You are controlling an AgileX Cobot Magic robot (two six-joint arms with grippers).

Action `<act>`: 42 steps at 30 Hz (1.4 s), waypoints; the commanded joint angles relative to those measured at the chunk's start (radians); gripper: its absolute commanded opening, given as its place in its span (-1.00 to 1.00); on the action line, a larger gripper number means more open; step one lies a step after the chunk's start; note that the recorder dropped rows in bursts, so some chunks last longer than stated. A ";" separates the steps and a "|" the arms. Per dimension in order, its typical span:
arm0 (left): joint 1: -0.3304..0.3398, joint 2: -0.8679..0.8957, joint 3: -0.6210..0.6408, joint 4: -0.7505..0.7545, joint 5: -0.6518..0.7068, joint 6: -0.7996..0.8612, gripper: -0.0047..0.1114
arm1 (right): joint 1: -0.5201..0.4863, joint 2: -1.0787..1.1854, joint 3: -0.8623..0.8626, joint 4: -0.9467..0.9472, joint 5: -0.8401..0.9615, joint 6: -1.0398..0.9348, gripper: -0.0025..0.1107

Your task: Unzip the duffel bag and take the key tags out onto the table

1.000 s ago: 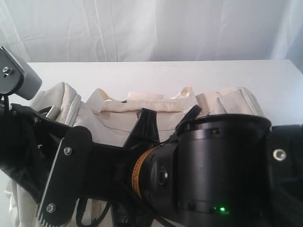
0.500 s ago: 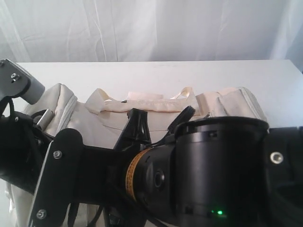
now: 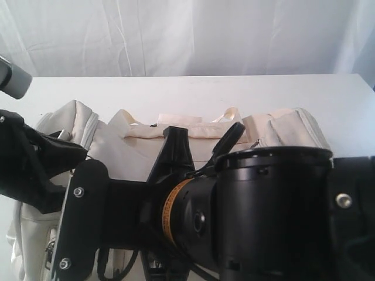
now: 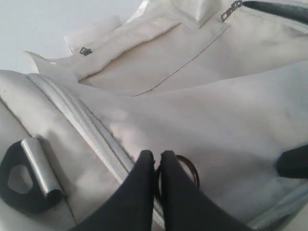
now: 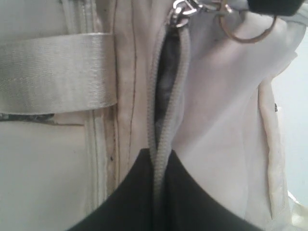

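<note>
Duffel bag (image 3: 126, 152): cream, across the lower middle of the exterior frame on white counter (image 3: 205, 91). Left end effector (image 4: 158, 161): pinched closed on zip pull ring (image 4: 191, 169). Right end effector (image 5: 156, 161): clamped on zip piping (image 5: 154, 120).

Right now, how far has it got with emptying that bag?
The duffel bag has its zip open a short way, showing dark lining. The left jaws grip its pull ring while the right jaws pinch the zip. Remaining: finish unzipping and bring the key tags, not yet visible, onto the table.
</note>
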 commanded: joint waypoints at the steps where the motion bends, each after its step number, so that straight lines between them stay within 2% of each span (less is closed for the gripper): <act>1: 0.004 -0.084 -0.005 0.027 0.021 -0.006 -0.92 | 0.000 -0.004 -0.001 -0.008 0.029 -0.009 -0.96; 5: 0.004 -0.134 -0.005 0.086 0.139 -0.044 -0.92 | 0.000 -0.004 -0.001 -0.008 0.027 -0.009 -0.96; 9: 0.004 -0.159 -0.005 0.188 0.178 -0.138 -0.92 | 0.000 -0.004 -0.001 -0.008 0.023 -0.009 -0.96; 16: 0.004 -0.181 -0.005 0.529 0.211 -0.444 -0.92 | 0.000 -0.004 -0.001 -0.003 0.015 -0.009 -0.96; 21: 0.004 -0.175 -0.005 0.595 0.204 -0.498 -0.92 | 0.000 -0.004 -0.001 -0.003 0.008 -0.009 -0.96; 26: 0.004 -0.174 -0.005 0.735 0.238 -0.610 -0.92 | 0.000 -0.004 -0.001 -0.003 0.056 -0.010 -0.96; 38: 0.004 -0.181 -0.014 0.758 0.409 -0.635 -0.92 | 0.000 -0.004 -0.001 -0.119 0.114 0.003 -0.96; 42: 0.004 -0.211 -0.028 0.717 0.456 -0.635 -0.92 | 0.000 -0.004 -0.001 -0.200 0.153 0.073 -0.96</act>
